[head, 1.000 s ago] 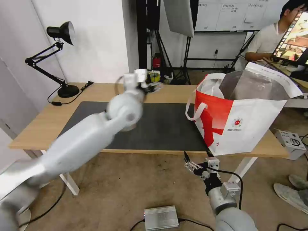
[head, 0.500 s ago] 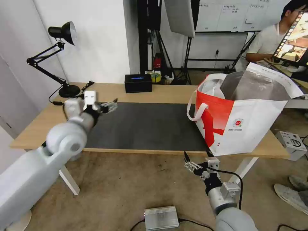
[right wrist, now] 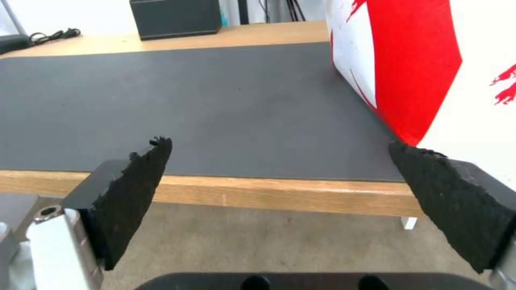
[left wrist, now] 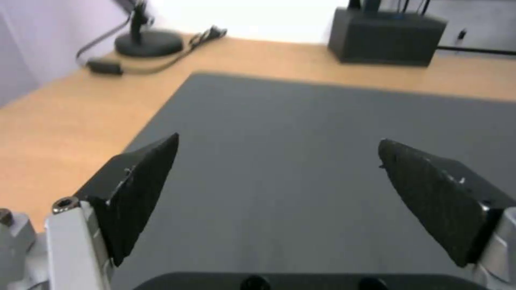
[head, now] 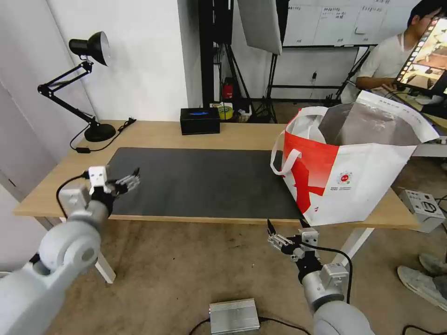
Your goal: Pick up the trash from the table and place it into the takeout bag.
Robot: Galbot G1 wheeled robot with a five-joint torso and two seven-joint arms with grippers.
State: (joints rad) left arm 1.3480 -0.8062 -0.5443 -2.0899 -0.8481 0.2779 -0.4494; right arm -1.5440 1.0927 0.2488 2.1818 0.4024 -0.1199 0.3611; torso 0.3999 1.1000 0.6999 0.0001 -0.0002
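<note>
Left gripper [head: 132,179]: hovers over the near left corner of the dark grey mat [head: 205,181], fingers spread apart with nothing between them; the left wrist view shows the two black pads [left wrist: 141,189] wide of each other above bare mat.
Right gripper [head: 284,232]: is held just in front of the table's front edge, a little above table-top height, out over the floor, just in front of the bag's near corner; fingers apart and empty.
Takeout bag [head: 354,172]: stands upright at the right end of the table, partly on the mat's right edge, mouth open with foil lining showing, a white strap handle drooping on its left side.
Trash: cannot tell where it lies; the bag's inside is hidden from view.
Black box [head: 200,121]: sits at the far edge of the table, behind the mat.
Desk lamp [head: 88,88]: base on the far left corner of the table, cord trailing beside it.
</note>
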